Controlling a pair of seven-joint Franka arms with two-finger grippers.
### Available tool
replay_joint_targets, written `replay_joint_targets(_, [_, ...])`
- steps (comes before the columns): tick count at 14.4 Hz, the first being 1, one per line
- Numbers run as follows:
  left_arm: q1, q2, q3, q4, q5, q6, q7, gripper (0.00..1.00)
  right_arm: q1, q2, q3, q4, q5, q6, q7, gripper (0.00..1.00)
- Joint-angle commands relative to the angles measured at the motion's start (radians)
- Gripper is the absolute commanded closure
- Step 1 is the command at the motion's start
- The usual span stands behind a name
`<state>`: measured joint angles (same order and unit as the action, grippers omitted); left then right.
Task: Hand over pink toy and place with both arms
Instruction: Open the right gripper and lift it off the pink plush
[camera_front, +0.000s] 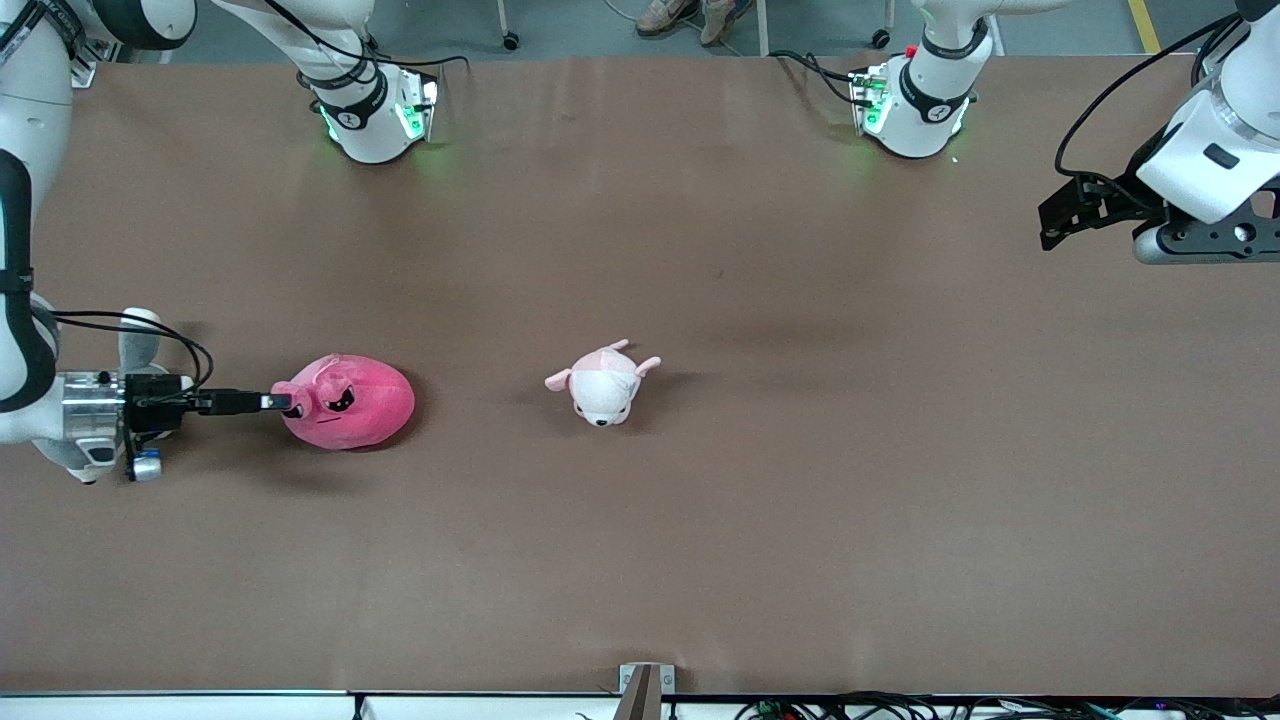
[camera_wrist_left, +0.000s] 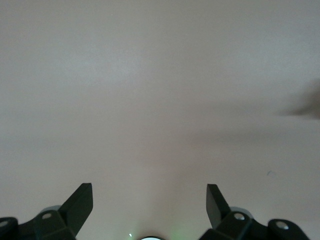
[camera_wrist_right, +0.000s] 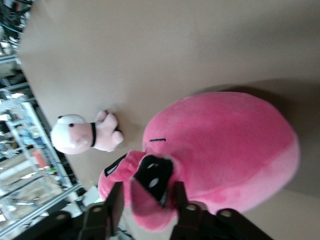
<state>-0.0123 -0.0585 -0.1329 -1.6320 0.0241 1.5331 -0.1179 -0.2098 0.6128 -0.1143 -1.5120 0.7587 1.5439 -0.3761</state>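
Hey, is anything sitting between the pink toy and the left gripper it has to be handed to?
Only the puppy plush, which lies on the table between the pink toy and the left arm's end. The left gripper waits open over that end. The right gripper is at the toy's snout.

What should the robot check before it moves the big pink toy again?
1. Pink toy on the table, toward the right arm's end: ok.
2. Right hand at the toy's snout, a fold of plush between its fingers: ok.
3. Firm grip on the toy: cannot tell; the fingers sit either side of the fold, but whether they squeeze it is unclear.
4. Left hand open, waiting over bare table at its own end: ok.
5. Small puppy toy lies apart from the pink toy, mid-table: ok.
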Motion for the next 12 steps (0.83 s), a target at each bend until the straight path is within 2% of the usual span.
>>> replay_joint_targets(1, [0.003,-0.015,-0.001,-0.008,-0.018,-0.002,0.015,0.0,-0.011,-0.068,0.015,0.076,-0.099,-0.04,0.109,0.0])
replay_joint_targets(4, [0.002,-0.017,-0.001,-0.006,-0.019,-0.002,0.015,0.0,0.007,-0.143,0.022,0.157,-0.258,-0.062,0.152,0.0])
replay_joint_targets(6, [0.002,-0.018,-0.001,-0.006,-0.019,-0.002,0.014,0.0,0.064,-0.204,0.018,0.194,-0.378,-0.062,0.178,0.0])
replay_joint_targets(10, [0.003,-0.021,-0.001,-0.011,-0.019,-0.004,0.015,0.0,0.15,-0.355,0.019,0.199,-0.507,-0.062,0.321,0.0])
replay_joint_targets(12, [0.005,-0.024,-0.001,-0.012,-0.019,-0.004,0.015,0.0,0.21,-0.421,0.019,0.2,-0.638,-0.062,0.327,0.0])
